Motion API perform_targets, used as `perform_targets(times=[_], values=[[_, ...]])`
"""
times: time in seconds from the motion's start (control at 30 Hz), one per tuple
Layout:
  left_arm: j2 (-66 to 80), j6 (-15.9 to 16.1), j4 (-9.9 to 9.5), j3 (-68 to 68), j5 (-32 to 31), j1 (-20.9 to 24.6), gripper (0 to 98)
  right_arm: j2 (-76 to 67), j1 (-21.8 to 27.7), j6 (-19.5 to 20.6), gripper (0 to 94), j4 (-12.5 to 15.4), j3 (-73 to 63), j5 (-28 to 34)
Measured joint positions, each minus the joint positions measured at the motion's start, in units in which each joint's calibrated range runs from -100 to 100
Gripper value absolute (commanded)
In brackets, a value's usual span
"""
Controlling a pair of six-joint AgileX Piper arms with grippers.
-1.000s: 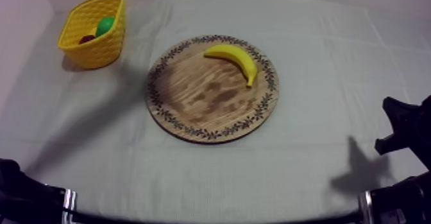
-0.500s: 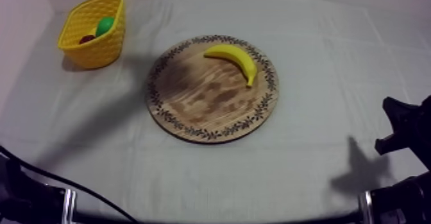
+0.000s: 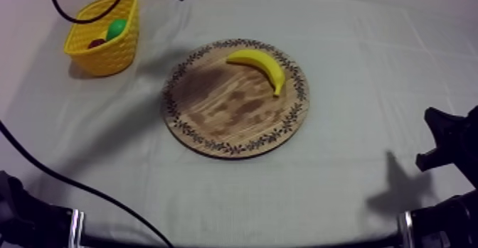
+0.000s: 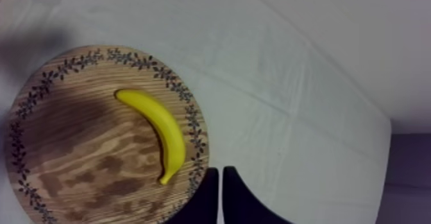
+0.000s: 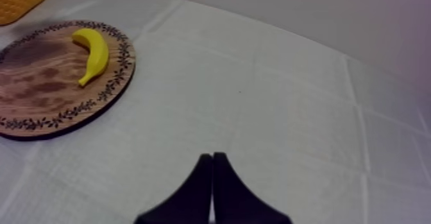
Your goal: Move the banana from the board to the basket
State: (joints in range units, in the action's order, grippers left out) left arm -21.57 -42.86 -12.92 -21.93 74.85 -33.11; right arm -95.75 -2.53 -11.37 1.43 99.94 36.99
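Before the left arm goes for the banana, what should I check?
1. Banana lies free on the wooden board: ok.
2. Left gripper open for grasping: not ok, fingers together.
3. Left gripper near the banana: not ok, still high up and beyond the board's far edge.
4. Yellow basket has room: ok, apparently; a green fruit and a small red fruit lie inside.
5. Right gripper clear of the board: ok, over bare cloth.
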Motion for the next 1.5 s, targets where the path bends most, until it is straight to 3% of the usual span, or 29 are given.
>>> perform_targets(times=[0.13, 0.2, 0.27, 0.4, 0.67, 0.77, 1.13, 1.37, 1.5], values=[[-1.07, -0.03, -0.62, -0.68, -0.63, 0.04, 0.8, 0.00, 0.00, 0.00, 0.3, 0.00, 0.00, 0.00], [-1.29, 0.32, -1.15, -0.45, -1.58, 0.04, 11.1, 0.00, 0.00, 0.00, 0.3, 0.00, 0.00, 0.00], [-1.23, 0.75, -1.28, 0.27, -2.72, 0.17, 27.4, 0.00, 0.00, 0.00, 0.3, 0.00, 0.00, 0.00], [-0.60, 2.21, 0.45, 2.39, -4.70, 0.64, 51.4, 0.00, 0.00, 0.00, 0.3, 0.00, 0.00, 0.02], [0.24, 3.43, 4.19, 5.97, -5.80, 1.30, 74.2, 0.00, 0.00, 0.00, 0.3, 0.00, 0.00, 0.02], [0.43, 3.48, 5.53, 6.57, -5.64, 1.18, 76.8, 0.00, 0.00, 0.00, 0.3, 0.00, 0.00, 0.02], [-0.94, 4.03, 7.69, 10.67, -6.63, 0.09, 76.3, 0.00, 0.00, 0.00, 0.3, 0.00, 0.00, 0.02], [-4.75, 3.57, 7.71, 11.98, -7.11, -1.49, 75.9, 0.00, 0.00, 0.00, 0.3, 0.00, 0.00, 0.02], [-7.82, 2.70, 6.77, 10.96, -7.28, -2.52, 75.1, 0.00, 0.00, 0.00, 0.3, 0.00, 0.00, 0.02]])
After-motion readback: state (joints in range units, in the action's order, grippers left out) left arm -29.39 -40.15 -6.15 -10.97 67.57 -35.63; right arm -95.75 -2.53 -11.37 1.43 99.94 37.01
